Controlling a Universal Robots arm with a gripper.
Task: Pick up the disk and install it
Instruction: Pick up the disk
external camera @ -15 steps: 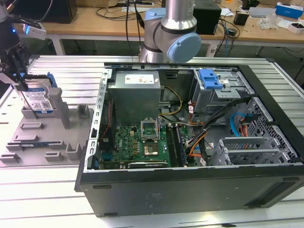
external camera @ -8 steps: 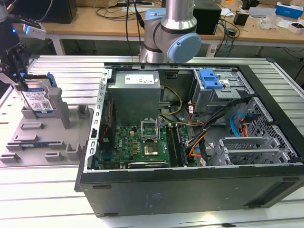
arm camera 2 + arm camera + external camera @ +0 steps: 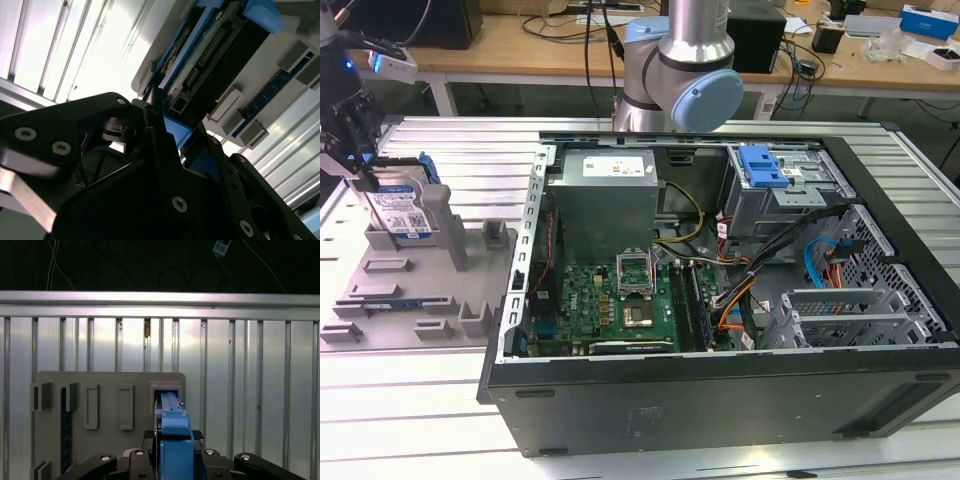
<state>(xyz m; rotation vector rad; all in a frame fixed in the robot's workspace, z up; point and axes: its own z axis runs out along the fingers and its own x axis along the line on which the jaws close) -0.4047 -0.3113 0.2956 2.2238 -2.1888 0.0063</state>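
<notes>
The disk stands on edge in a slot of the grey holder at the exterior view's far left, its white-and-blue label facing out and its blue bracket around it. My gripper reaches down onto its upper end. In the first wrist view the blue bracket of the disk sits tight between the black fingers of my gripper, still over the holder's slot. The second wrist view shows the disk's connector edge just beyond a fingertip.
An open computer case fills the middle and the exterior view's right, with a motherboard, cables and a drive cage carrying a blue clip. The arm's base joint stands behind the case. A blue memory stick lies in the holder. Ribbed metal tabletop surrounds it.
</notes>
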